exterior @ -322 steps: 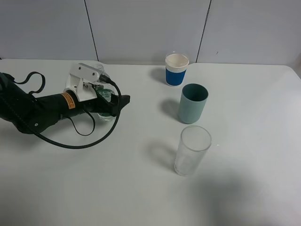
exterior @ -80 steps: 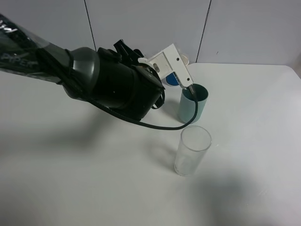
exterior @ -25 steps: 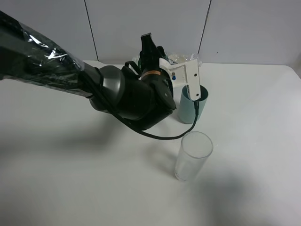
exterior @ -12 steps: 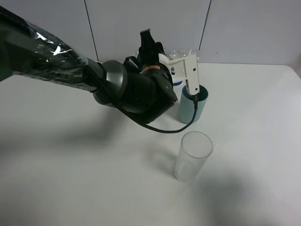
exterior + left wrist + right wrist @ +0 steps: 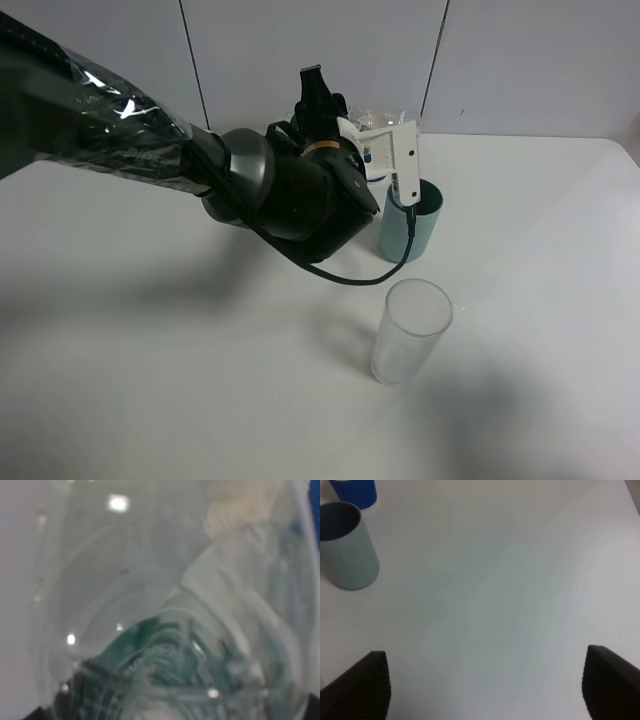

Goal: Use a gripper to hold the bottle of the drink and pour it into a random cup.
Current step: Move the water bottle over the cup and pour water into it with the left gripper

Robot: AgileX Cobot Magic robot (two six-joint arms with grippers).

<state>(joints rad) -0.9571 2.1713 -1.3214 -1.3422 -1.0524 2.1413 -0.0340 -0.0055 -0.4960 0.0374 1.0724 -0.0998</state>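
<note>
One white, smooth, matt table (image 5: pixel 150 390) carries every vessel. One dark arm (image 5: pixel 100 120), wrapped in glossy, creased plastic film, reaches in from the left of the cup (image 5: pixel 412 228).

Two grippers. The left gripper (image 5: pixel 330 108), black and rounded with an orange band, hangs up and to the left of the cup, clenched on the bottle. One white, flat plastic mount (image 5: pixel 405 160) on it hangs over the cup's rim. One black cable (image 5: pixel 350 279) loops below the gripper, left of the cup's base. The right gripper (image 5: pixel 490 680) shows only two black, blunt fingertips (image 5: pixel 370 680), spread wide with bare table between them, well apart from the cup (image 5: pixel 347 550).

Three drinking vessels, all upright:
- One clear glass (image 5: pixel 410 330), tall and slightly tapered, stands in front of the cup.
- One opaque grey-teal cup, smooth and slightly tapered, is darker inside.
- One white cup (image 5: pixel 378 168) with a ribbed blue band (image 5: pixel 352 491) stands just behind the cup, mostly hidden by the gripper in the high view.

One bottle (image 5: pixel 382 124) of thin, crinkled clear plastic is held above and behind the cup's rim. In the left wrist view the bottle (image 5: pixel 165 630) fills the frame, its dark green label showing through the wall. Its neck cannot be made out.
</note>
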